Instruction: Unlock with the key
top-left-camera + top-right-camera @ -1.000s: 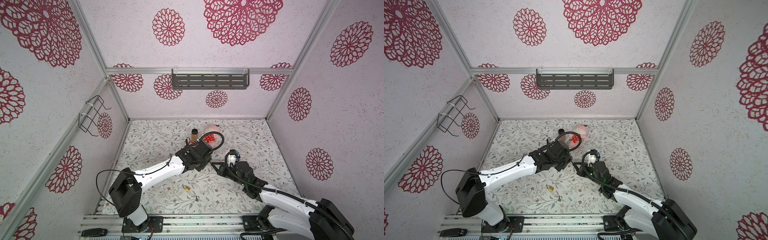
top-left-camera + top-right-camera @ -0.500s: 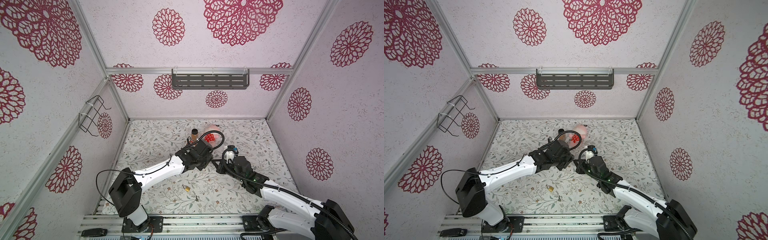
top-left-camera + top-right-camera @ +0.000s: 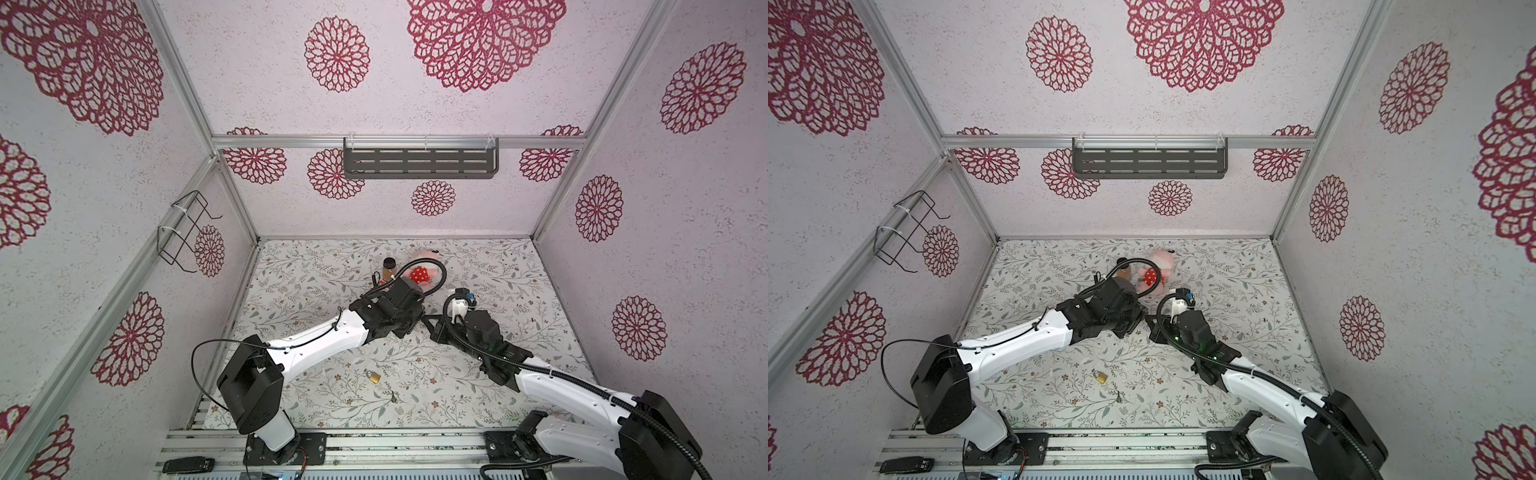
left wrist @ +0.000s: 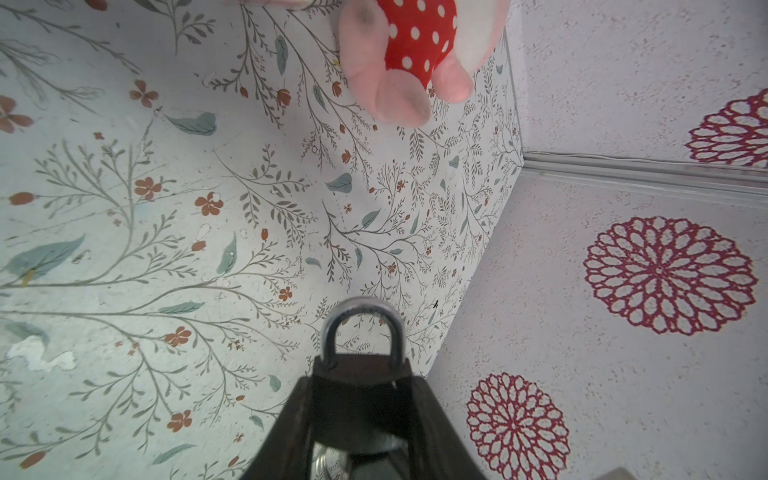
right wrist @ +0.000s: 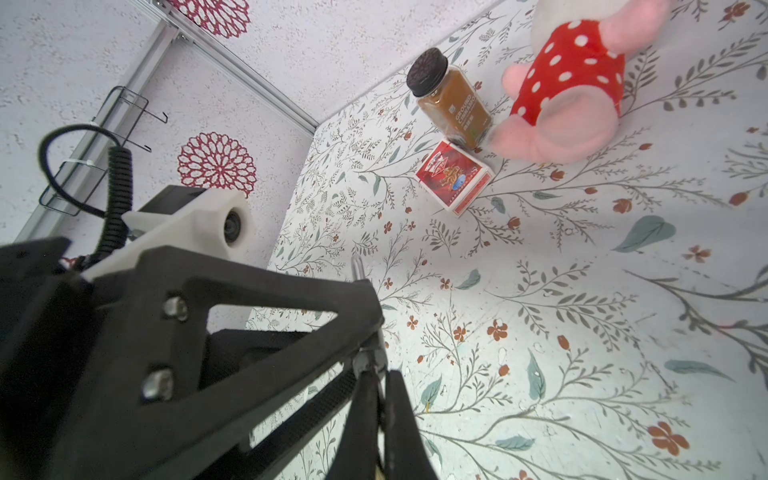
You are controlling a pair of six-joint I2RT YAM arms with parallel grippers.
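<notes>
Left gripper [image 4: 361, 374]: I see it partly closed on the padlock [image 4: 359, 399], one finger pressing each side of the dark body.
Padlock: it sits between the left gripper's fingers. Its silver shackle [image 4: 328, 332] points out past the tips, and both legs look seated in the body.
Right gripper [image 5: 376, 376]: it is pinched tight. A small metal piece at its tips is what I take for the key [image 5: 368, 360]; I cannot see the blade.
Key: it is at the right gripper's tips, just beside the left gripper, on the padlock's side away from the shackle. I cannot tell whether it is in the keyhole.
Grippers: they meet tip to tip, raised above the desk [image 3: 311, 291].
Plush [image 5: 569, 83]: pink with a red dotted dress, it lies on the desk ahead of both grippers.
Jar [image 5: 451, 99]: it holds brown spice under a black cap and stands ahead of the right gripper, touching the plush.
Card box [image 5: 453, 178]: red, it lies just beside the jar, on the side nearer the right gripper.
Brass lock [image 3: 374, 376]: it lies on the desk well behind both grippers, toward the arm bases.
Loose key [image 3: 393, 397]: a small piece lies near the brass lock, farther back from the grippers. It is too small for me to be sure of.
</notes>
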